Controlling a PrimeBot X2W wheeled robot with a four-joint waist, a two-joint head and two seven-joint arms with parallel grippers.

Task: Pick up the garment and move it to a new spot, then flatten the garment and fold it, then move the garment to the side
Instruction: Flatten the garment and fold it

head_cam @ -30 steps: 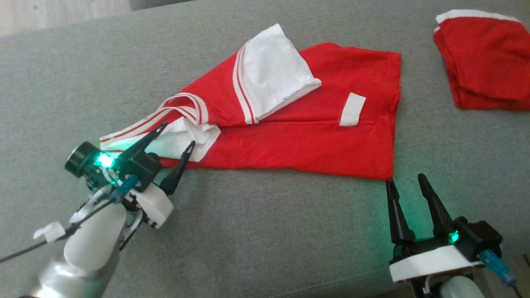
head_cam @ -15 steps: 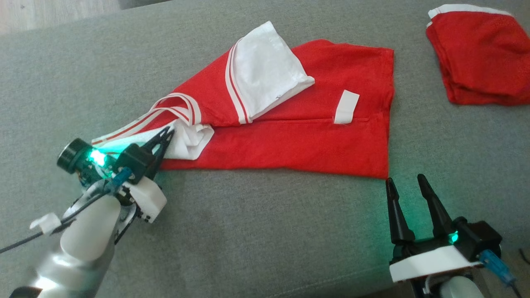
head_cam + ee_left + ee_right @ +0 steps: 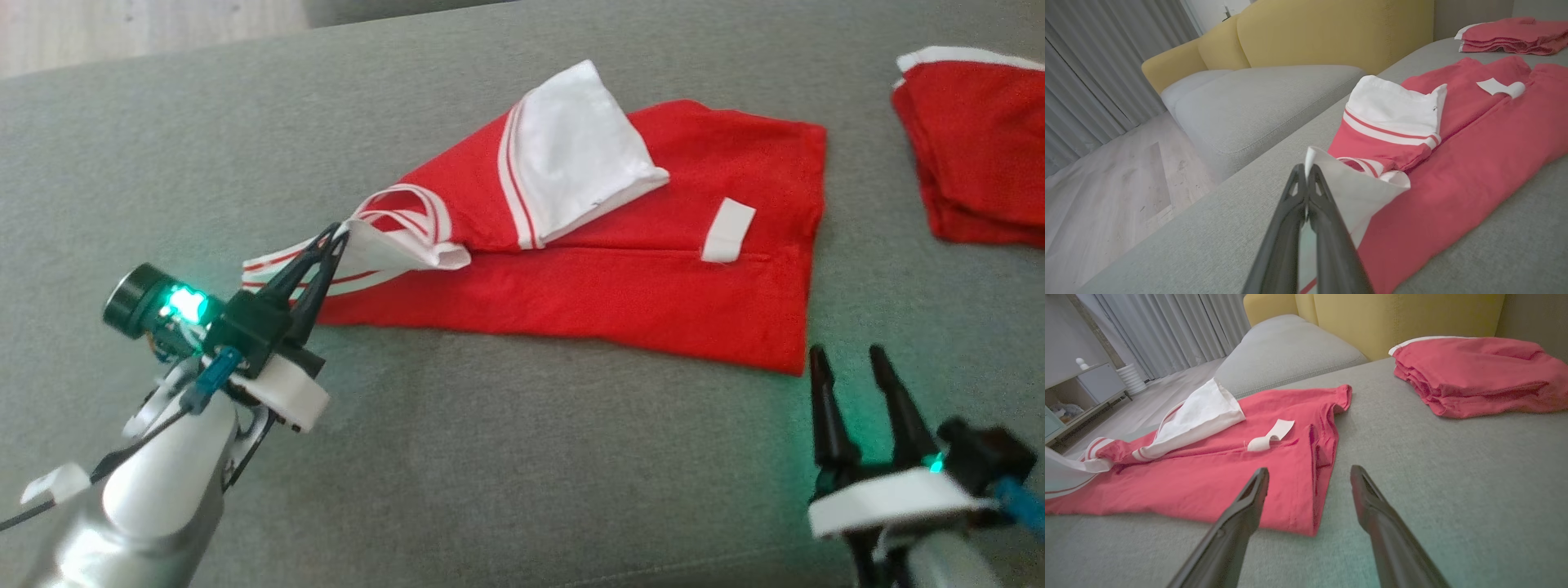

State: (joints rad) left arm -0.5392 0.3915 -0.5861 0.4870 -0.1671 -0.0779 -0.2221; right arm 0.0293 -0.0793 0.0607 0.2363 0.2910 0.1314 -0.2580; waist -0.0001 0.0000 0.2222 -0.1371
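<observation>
Between left fingers (image 3: 1284, 228): garment (image 3: 1474, 163) edge.

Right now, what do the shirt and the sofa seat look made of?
The shirt looks like soft knit cloth, probably cotton, matte: it creases and drapes limply. The sofa seat looks like grey woven upholstery, matte, with a fine visible weave.

Grey sofa (image 3: 490, 457), yellow backrest (image 3: 1331, 32), curtains (image 3: 1086, 81) (pale wood floor (image 3: 1106, 204))

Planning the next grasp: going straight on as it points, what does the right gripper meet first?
Probably the garment at its near hem; depth is unclear, so the right gripper may touch the sofa first.
</observation>
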